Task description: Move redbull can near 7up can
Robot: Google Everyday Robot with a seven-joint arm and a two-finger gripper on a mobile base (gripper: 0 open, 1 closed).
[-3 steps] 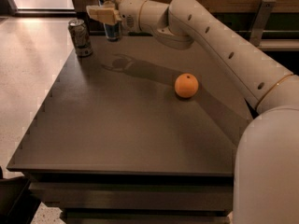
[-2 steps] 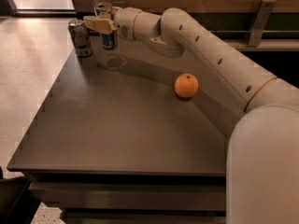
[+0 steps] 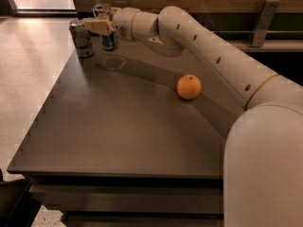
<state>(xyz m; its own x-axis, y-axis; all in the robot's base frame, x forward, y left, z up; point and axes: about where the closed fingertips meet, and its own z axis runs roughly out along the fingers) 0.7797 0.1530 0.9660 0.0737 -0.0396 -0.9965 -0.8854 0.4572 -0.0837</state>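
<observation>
The redbull can (image 3: 109,40), slim, blue and silver, is at the table's far left corner, held in my gripper (image 3: 100,25). The gripper is shut on it around its upper half, and the can is upright. Its faint shadow lies on the table just in front. The 7up can (image 3: 81,38), greyish with dark markings, stands upright on the table a short way to the left of the redbull can, apart from it. My arm (image 3: 203,46) reaches in from the right across the back of the table.
An orange (image 3: 189,86) lies on the dark table (image 3: 118,136) right of the middle, below the arm. The table's left edge runs close by the 7up can, with pale floor (image 3: 28,70) beyond. A wooden wall and a ledge run behind.
My gripper has carried the redbull can to the left, closer to the 7up can. The 7up can and the orange have not moved.
</observation>
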